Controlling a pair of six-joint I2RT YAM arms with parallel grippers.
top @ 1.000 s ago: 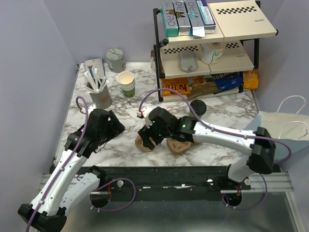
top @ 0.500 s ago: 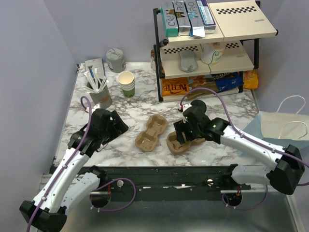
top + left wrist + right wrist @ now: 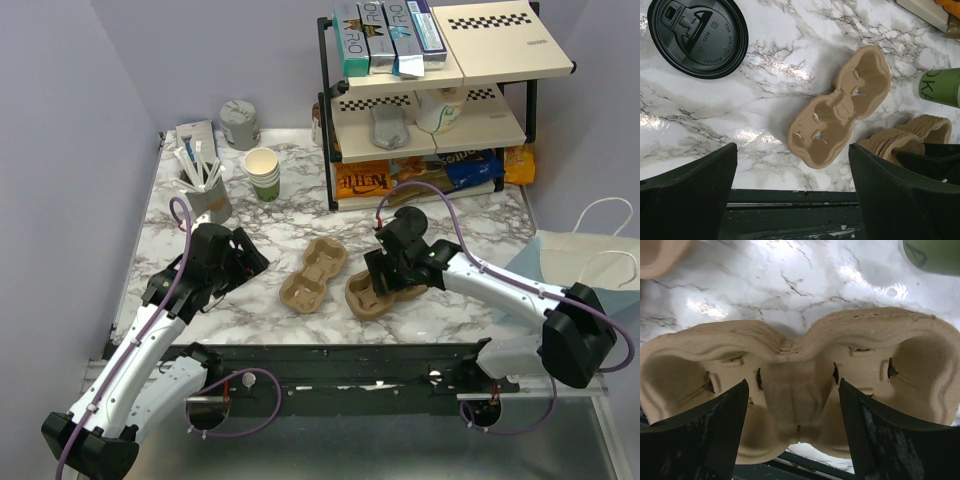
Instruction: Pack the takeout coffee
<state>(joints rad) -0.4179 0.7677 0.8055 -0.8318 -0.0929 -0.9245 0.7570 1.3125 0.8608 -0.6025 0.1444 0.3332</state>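
Observation:
The takeout coffee (image 3: pixel 940 86) shows as a green cup side at the right edge of the left wrist view and as a green patch (image 3: pixel 935 252) at the top right of the right wrist view; my right wrist partly hides it in the top view. My right gripper (image 3: pixel 385 278) (image 3: pixel 793 390) is open, its fingers either side of the narrow waist of a stack of brown pulp cup carriers (image 3: pixel 372 297) (image 3: pixel 790 365). A single carrier (image 3: pixel 313 275) (image 3: pixel 840 107) lies to the left. My left gripper (image 3: pixel 238 265) (image 3: pixel 792 150) is open and empty, just left of that carrier.
A loose black lid (image 3: pixel 697 37) lies flat on the marble. A stack of lidless cups (image 3: pixel 262 172), a stirrer holder (image 3: pixel 207 195) and a grey cup (image 3: pixel 240 122) stand at the back left. A shelf rack (image 3: pixel 430 100) stands behind, a white paper bag (image 3: pixel 590 250) at the right.
My right gripper has left the single carrier and swung right to the carrier stack, settling over its middle. The left arm has barely moved.

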